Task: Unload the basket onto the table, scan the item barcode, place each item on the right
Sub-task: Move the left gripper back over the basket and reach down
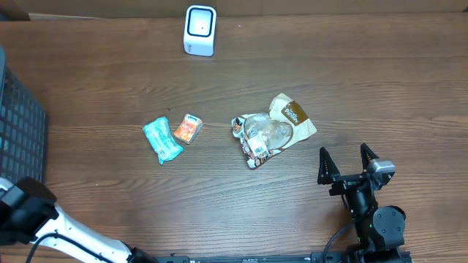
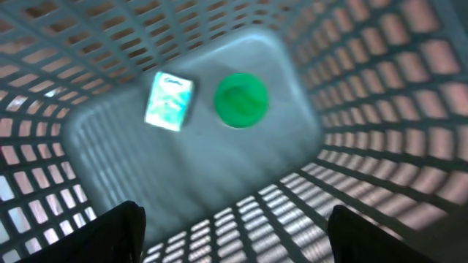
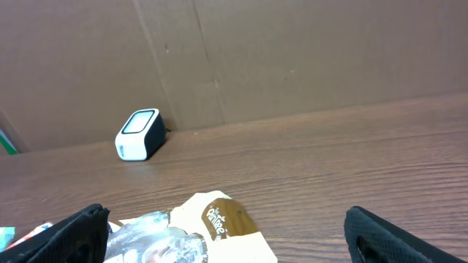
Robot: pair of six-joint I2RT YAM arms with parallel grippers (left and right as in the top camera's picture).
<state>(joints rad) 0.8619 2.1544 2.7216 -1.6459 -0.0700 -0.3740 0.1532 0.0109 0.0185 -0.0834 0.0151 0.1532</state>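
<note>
My left pincer (image 2: 238, 223) wide, empty, above basket (image 2: 380, 109); my right pincer (image 1: 346, 159) wide, empty, by bench's (image 1: 380, 80) near edge, bag (image 1: 274, 131) close.

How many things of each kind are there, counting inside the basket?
Small packets: 3 (teal packet, orange packet, pale teal packet in the basket)
Brown-and-clear bag: 1
Green round object: 1
White scanner: 1
Basket: 1
Total: 7
</note>
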